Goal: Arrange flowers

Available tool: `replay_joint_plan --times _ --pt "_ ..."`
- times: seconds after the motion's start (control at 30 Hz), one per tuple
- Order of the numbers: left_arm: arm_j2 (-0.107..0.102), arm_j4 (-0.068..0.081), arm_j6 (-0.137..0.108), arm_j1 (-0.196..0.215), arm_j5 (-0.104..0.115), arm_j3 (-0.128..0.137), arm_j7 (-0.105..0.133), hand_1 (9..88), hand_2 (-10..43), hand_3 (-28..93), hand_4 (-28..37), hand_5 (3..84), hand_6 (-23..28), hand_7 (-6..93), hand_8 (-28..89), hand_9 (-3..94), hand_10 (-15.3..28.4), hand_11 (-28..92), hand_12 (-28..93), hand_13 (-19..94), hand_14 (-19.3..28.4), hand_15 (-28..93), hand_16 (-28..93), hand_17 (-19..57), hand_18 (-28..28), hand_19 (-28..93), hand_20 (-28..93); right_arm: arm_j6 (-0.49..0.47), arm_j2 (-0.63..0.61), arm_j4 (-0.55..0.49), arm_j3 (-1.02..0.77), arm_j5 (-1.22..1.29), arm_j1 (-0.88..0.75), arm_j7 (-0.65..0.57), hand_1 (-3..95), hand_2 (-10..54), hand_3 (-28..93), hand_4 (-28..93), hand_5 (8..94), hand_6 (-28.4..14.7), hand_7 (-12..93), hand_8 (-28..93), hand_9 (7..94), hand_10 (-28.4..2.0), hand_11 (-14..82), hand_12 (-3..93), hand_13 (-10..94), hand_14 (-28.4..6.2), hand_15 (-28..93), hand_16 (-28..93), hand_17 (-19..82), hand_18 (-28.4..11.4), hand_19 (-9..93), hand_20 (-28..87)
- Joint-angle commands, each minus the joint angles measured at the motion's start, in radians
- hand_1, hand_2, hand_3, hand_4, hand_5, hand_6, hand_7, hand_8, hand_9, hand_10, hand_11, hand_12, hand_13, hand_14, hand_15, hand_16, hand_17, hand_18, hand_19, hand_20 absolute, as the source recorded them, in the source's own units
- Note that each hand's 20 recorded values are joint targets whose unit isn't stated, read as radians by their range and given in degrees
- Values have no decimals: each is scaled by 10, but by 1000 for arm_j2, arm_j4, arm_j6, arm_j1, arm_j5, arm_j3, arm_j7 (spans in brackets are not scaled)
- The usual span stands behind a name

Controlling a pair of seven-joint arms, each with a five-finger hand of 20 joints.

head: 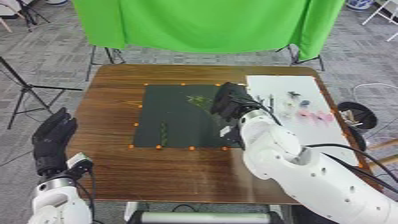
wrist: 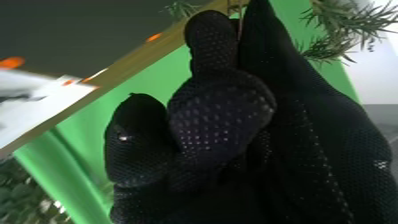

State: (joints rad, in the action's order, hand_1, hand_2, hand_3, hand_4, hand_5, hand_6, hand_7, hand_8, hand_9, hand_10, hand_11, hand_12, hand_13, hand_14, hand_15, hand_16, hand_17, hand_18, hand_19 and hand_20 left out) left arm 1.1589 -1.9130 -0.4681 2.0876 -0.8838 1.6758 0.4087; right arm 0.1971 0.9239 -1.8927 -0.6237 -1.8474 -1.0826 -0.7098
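My right hand is over the right part of the dark mat, beside a feathery green sprig. In the right wrist view, the thumb and fingers of my right hand pinch a thin stem, and needle-like green foliage spreads beyond the fingertips. A slim green stem lies upright on the mat's lower left. On the white sheet at the right are pink flowers, a bluish flower and a dark one. My left hand is at the table's left edge, its fingers partly curled.
Orange markers line the mat and the sheet on the brown wooden table. A black bin stands off the table's right edge. A green cloth hangs behind the table, and a black tripod stands at the left.
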Motion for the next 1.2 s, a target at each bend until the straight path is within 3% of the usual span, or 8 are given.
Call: replay_joint_plan --times 0.03,0.23,0.43,0.77,1.2 --pt "-5 -23 -4 37 15 20 -11 393 -7 706 -179 449 36 189 -97 375 124 231 86 368 134 192 -33 234 113 74 292 31 43 6 34 121 25 -31 605 -95 590 -131 812 -55 239 122 937 -112 297 149 937 -18 542 167 772 -36 817 326" --pt "-9 -29 -6 45 20 22 -6 391 -9 707 -180 448 37 186 -96 375 124 230 86 367 135 192 -32 233 113 75 289 77 58 23 74 191 27 -55 611 -95 583 -131 812 -58 232 116 937 -112 270 151 937 -22 517 155 776 -32 793 313" --pt "-14 -23 -11 26 17 12 -17 391 -10 707 -181 449 38 183 -95 374 124 229 86 367 135 191 -32 231 113 75 288 107 82 60 83 252 33 -76 612 -95 578 -130 807 -59 226 110 937 -119 208 173 937 -28 491 146 775 -33 791 278" --pt "-22 -31 -1 38 12 43 -32 391 -10 706 -180 447 37 183 -95 372 123 227 87 365 136 191 -32 230 113 76 286 94 117 94 70 253 21 -128 612 -95 580 -135 800 -60 220 97 937 -120 183 173 937 -35 465 135 773 -37 779 246" --pt "-29 -36 -13 37 12 14 -30 390 -12 707 -179 445 36 184 -95 371 124 227 87 365 136 190 -32 229 113 78 284 10 141 89 119 -4 -2 -73 608 -95 584 -124 805 -62 212 106 937 -115 199 172 937 -31 478 132 773 -41 795 214"
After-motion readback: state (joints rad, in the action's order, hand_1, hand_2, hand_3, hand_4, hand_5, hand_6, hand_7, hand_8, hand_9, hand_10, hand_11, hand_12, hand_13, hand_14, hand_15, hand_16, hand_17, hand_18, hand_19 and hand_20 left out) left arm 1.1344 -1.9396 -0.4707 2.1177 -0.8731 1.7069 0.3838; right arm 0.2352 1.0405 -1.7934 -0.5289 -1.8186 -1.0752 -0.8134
